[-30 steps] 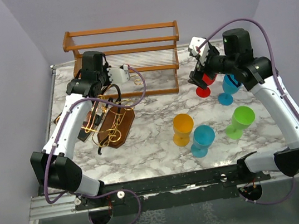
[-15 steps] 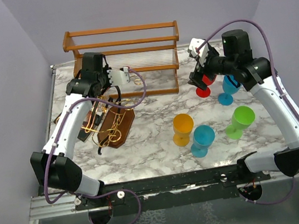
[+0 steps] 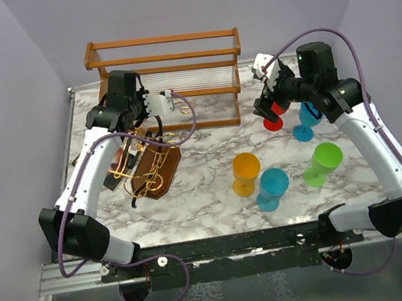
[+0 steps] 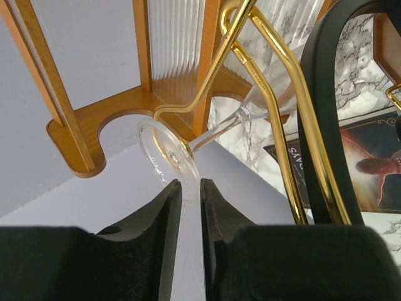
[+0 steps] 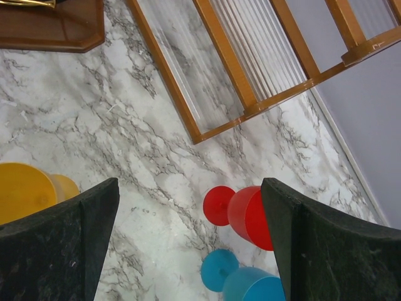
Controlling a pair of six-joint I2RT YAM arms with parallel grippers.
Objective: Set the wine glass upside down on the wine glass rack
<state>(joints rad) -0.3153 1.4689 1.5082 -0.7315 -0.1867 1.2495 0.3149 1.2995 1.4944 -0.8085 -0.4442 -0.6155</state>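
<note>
The left gripper [image 4: 189, 187] is opening to let go of the rim of the foot of the wine glass [image 4: 168, 150], which is clear. In the left wrist view the foot sits just above the fingertips, near the middle of the frame. The stem runs to the upper right, where a gold hook of the wine glass rack [image 3: 150, 172] curls beside it. I judge that the release is the step in hand: the fingers should open clear of the foot and leave the glass on the rack. The move should be slow, because thin glass can slip on metal wire. Whether the foot already bears on the wire I cannot tell. The right gripper [image 5: 188, 188] is spread wide and holds nothing, above a red glass [image 5: 247, 216]. The table [image 3: 203, 165] is white marble with grey veins. A wooden slatted frame [image 3: 164, 57] stands at its far edge, and the walls are pale lilac.
</note>
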